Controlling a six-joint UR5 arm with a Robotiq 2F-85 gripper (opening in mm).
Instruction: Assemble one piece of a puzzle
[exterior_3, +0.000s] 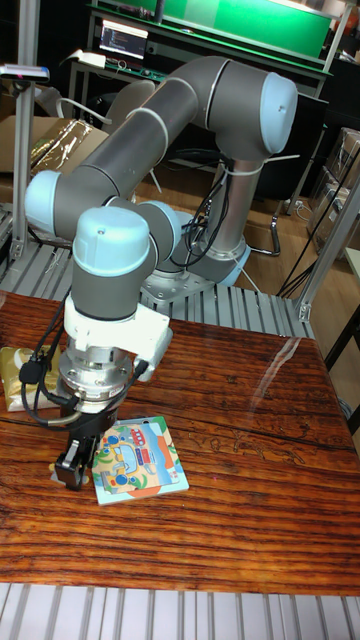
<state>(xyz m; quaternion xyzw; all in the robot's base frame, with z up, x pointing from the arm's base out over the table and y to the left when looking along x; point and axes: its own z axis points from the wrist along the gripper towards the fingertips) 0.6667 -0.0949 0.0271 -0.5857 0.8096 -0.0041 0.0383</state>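
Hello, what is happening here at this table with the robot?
A single robot arm is bent down over a wooden table. Its gripper hangs at the left edge of a colourful puzzle board that lies flat on the wood. Whether the fingers hold a piece cannot be seen from here. Another flat item lies at the table's left edge.

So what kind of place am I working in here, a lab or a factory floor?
Most likely a robotics lab or workshop. The UR5 arm stands on a slotted aluminium base beside a wooden table holding a children's puzzle board, with cardboard boxes and a green-topped workbench behind.
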